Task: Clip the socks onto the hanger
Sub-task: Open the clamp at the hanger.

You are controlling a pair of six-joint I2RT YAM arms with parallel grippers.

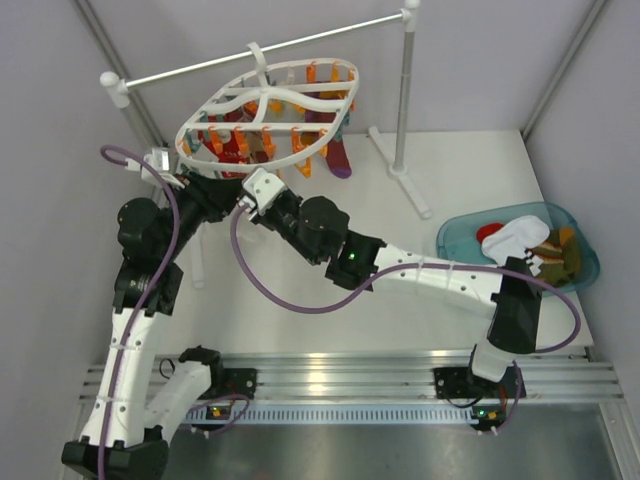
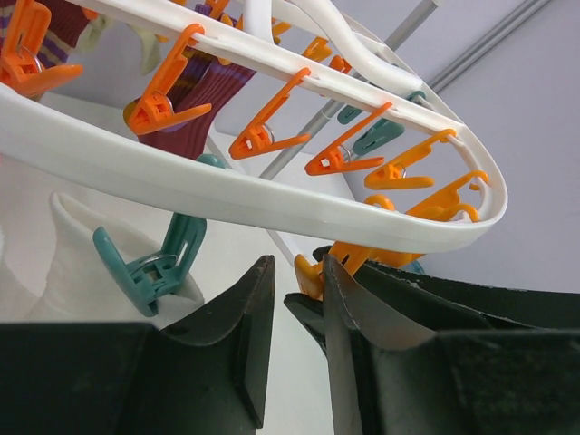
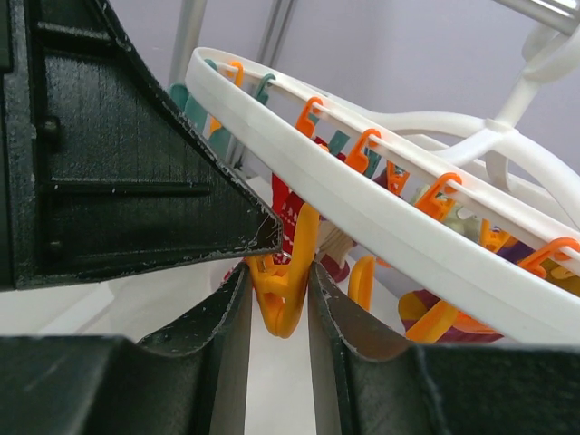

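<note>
The right jaws pinch an orange clip on the hanger

White oval hanger hangs tilted, far-left corner; several socks clipped beneath; loose socks heaped by right edge.

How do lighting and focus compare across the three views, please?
Top external view: even light, sharp throughout, glare on the aluminium rail. Left wrist view: the hanger rim is crisp, the rod behind it soft, the left pincer nearly black. Right wrist view: the orange clip is sharp, the hook behind blurred.
</note>
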